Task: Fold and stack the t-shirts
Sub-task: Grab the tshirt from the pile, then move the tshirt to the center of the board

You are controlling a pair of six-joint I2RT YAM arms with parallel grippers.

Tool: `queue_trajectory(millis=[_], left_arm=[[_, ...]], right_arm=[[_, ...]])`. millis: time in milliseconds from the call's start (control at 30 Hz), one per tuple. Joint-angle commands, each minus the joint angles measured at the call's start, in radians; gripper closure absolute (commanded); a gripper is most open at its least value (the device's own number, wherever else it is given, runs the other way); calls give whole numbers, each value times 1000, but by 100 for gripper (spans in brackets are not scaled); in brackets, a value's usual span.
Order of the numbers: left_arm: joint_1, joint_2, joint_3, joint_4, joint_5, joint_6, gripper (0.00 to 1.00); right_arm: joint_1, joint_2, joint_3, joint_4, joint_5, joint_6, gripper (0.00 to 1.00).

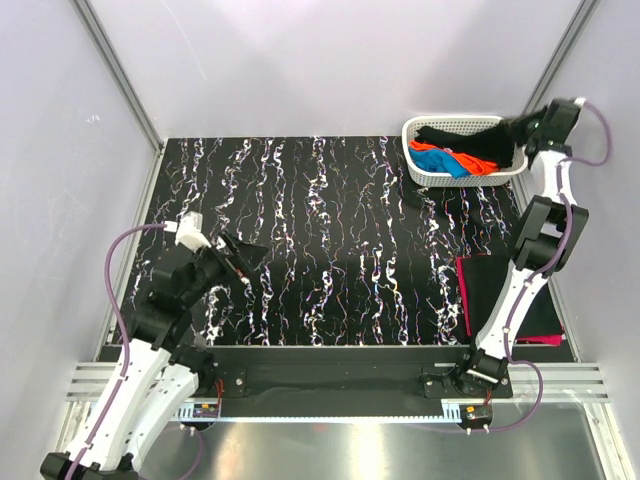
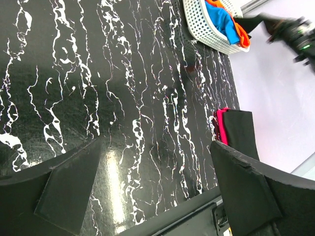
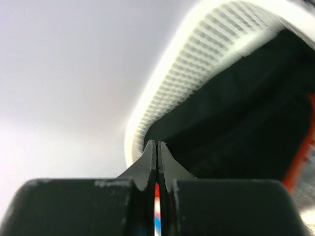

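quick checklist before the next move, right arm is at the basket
1. Right gripper closed at the basket rim: ok.
2. Cloth actually pinched: cannot tell; the tips meet with nothing showing between them.
3. Shirts waiting in the basket: ok; a black shirt, an orange shirt and a blue shirt lie inside.
4. Left gripper open, over the table: ok.
5. Folded pile, black on magenta, lying flat at the table's near right side: ok.
6. Right arm's way back past the pile: not ok; the arm stands right over it, so lift high.
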Motion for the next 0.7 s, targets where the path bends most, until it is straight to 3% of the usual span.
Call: queue_trajectory(millis=[0, 67, 200, 267, 367, 467, 600, 667], left_arm=[[3, 28, 77, -10, 25, 15, 1], [8, 55, 110, -66, 28, 19, 1], [22, 80, 147, -129, 79, -37, 1], [40, 88, 173, -149, 161, -51, 1], [75, 95, 210, -160, 302, -25, 1], [100, 100, 235, -165, 460, -42, 1], [126, 82, 197, -151, 550, -191, 1], [141, 48, 158, -19, 620, -290, 1]], right_arm=[[-1, -108, 235, 59, 24, 16, 100], [-1, -116, 355, 56, 36, 22, 100], [0, -78, 788, 40, 76, 91, 100], [0, -88, 884, 42, 91, 184, 100], [26, -205, 863, 94, 67, 264, 100], [93, -335, 736, 178, 50, 275, 100], [213, -404, 748, 172, 9, 309, 100], [322, -441, 728, 169, -16, 303, 100]])
